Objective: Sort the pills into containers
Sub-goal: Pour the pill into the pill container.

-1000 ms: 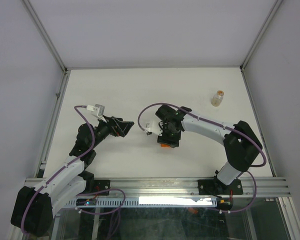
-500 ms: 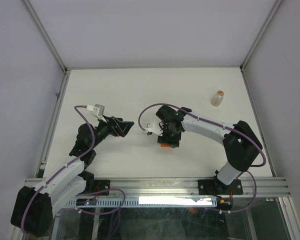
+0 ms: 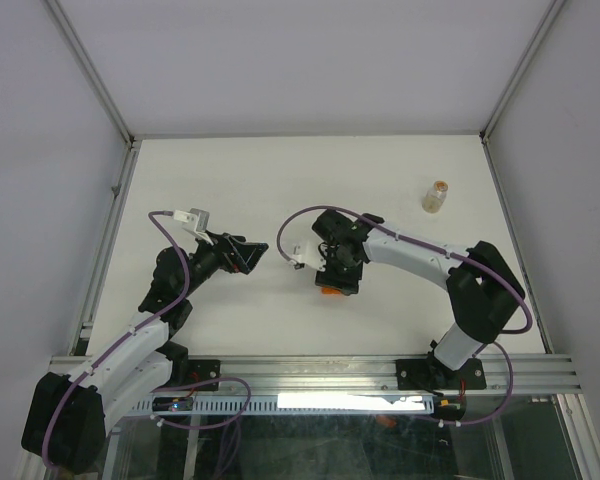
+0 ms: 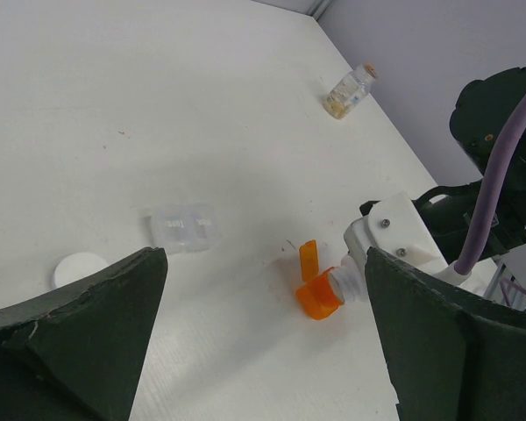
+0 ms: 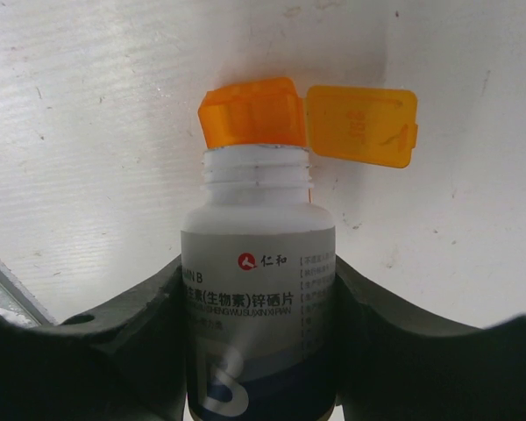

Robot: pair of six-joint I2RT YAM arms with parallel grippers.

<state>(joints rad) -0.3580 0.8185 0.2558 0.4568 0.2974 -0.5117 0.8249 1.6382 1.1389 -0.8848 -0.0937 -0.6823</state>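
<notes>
My right gripper (image 5: 259, 281) is shut on the white bottle with a dark band (image 5: 259, 351). The bottle's open neck is pressed into the mouth of the stubby orange cup (image 5: 252, 112), whose flip lid (image 5: 361, 124) lies open beside it. The left wrist view shows the cup (image 4: 320, 300) tilted on the table with the bottle neck (image 4: 347, 283) in it. In the top view the right gripper (image 3: 332, 274) is over the cup (image 3: 328, 291) at mid-table. The clear vial (image 3: 436, 195) stands far right with tan bits in it (image 4: 337, 105). My left gripper (image 3: 258, 254) is open and empty, left of the cup. No loose pills show.
A small clear plastic box (image 4: 182, 227) and a round white cap (image 4: 79, 268) lie on the table between the left gripper and the cup. The box also shows in the top view (image 3: 297, 252). Metal frame rails edge the table (image 3: 280, 170).
</notes>
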